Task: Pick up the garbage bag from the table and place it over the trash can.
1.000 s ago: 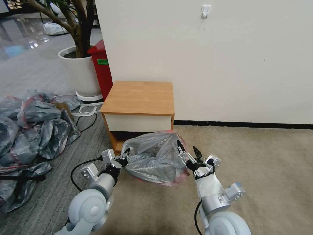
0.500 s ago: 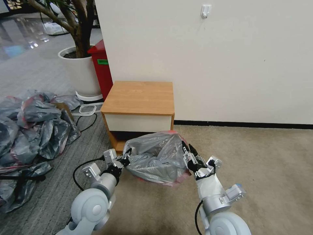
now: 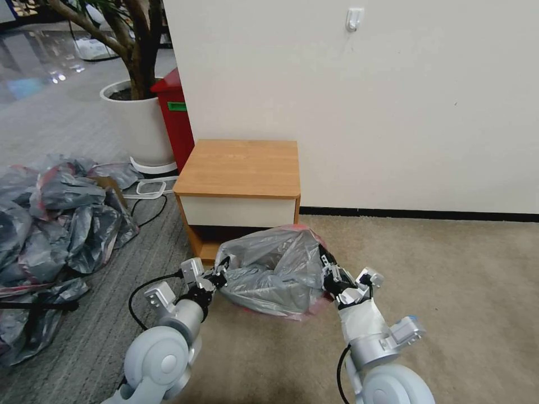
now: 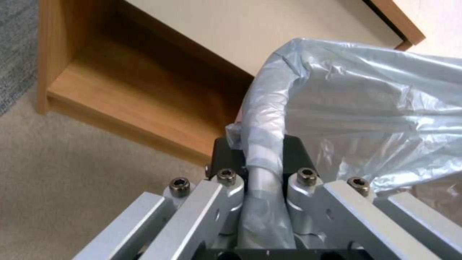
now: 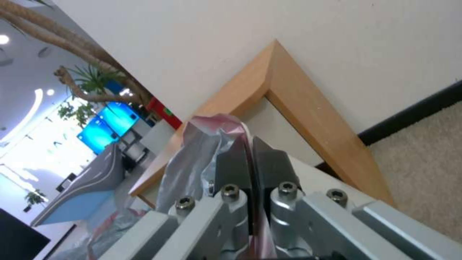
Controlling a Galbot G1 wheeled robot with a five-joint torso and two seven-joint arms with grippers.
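The garbage bag (image 3: 275, 269) sits on the floor before the table (image 3: 241, 168), between the left gripper (image 3: 220, 273) and right gripper (image 3: 327, 270); a bag heap (image 3: 56, 219) lies left.

Grey garbage bag (image 3: 272, 269) with pinkish-red rim; honey-brown table (image 3: 241, 167).

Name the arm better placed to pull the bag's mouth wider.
Probably the right. The right pincer is shut on the garbage bag rim with bare carpet beside it; the left pincer, also shut on the rim, sits beside the table.

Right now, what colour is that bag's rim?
Pinkish-red on the garbage bag, clearest in the right wrist view.
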